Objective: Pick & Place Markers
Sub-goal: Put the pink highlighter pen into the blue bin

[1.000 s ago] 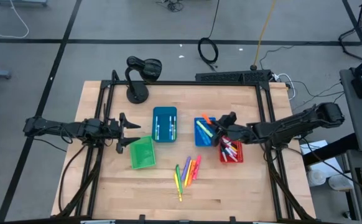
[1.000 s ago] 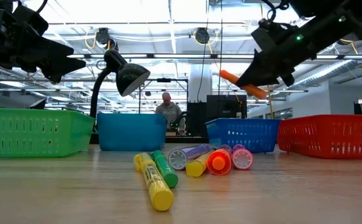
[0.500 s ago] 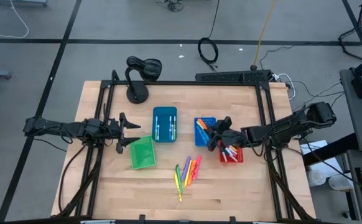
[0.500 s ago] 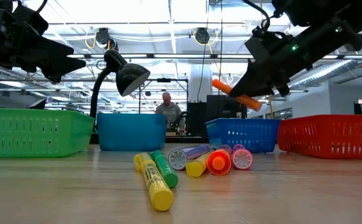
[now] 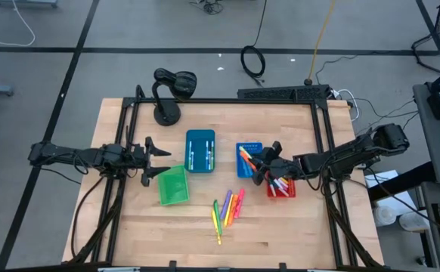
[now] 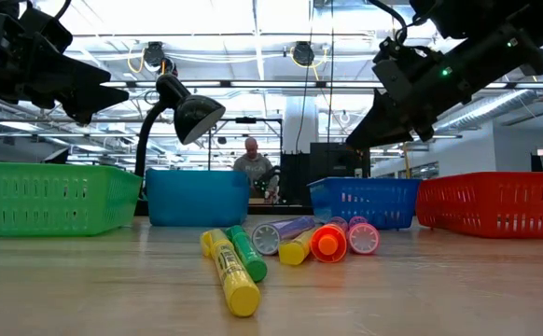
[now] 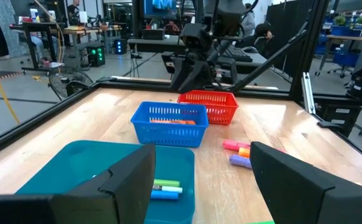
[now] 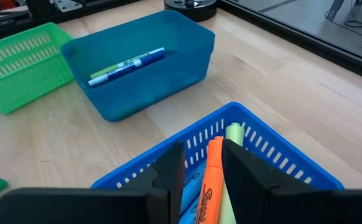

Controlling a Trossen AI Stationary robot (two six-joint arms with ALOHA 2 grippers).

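Right gripper [image 5: 263,164], centre-right of the high view, hung over the blue slotted bin [image 5: 249,160], fingers parted narrowly. The orange marker [image 8: 213,180], clamped a second ago, now lay in that bin. Light, stiff, slick: likely best pinched mid-barrel. Left gripper [image 5: 153,161] waited wide open, centre-left.

An orange marker [image 8: 213,180] lies in the blue basket [image 8: 265,155] between the parted right claw [image 8: 203,171] fingers.

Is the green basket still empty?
Yes, the high view shows the green basket with nothing inside, only its bare mesh floor.
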